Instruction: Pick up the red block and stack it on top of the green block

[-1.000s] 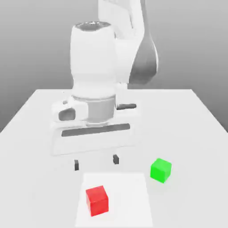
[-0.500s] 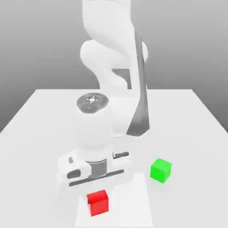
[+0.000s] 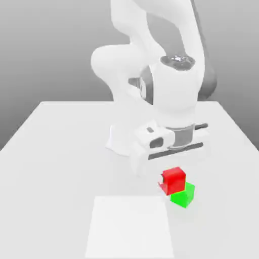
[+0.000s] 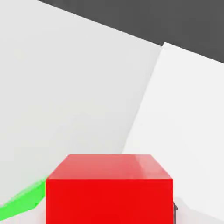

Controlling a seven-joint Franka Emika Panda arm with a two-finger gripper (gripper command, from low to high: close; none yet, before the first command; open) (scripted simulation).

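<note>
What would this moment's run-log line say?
gripper: shut on red block | red block: held up, overlapping green block in exterior view | release: not yet

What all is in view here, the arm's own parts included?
red block: one, bright red, held in the tool, in front of and overlapping part of the green block in the exterior view
green block: one, bright green, on the table, toward the exterior view's right
white square: one, bright white, flat on the table, near the front edge of the exterior view
table: one, pale grey, under the blocks and square
arm: one, white with grey parts, rising behind the blocks
tool: one, white and dark, closed on the red block
</note>
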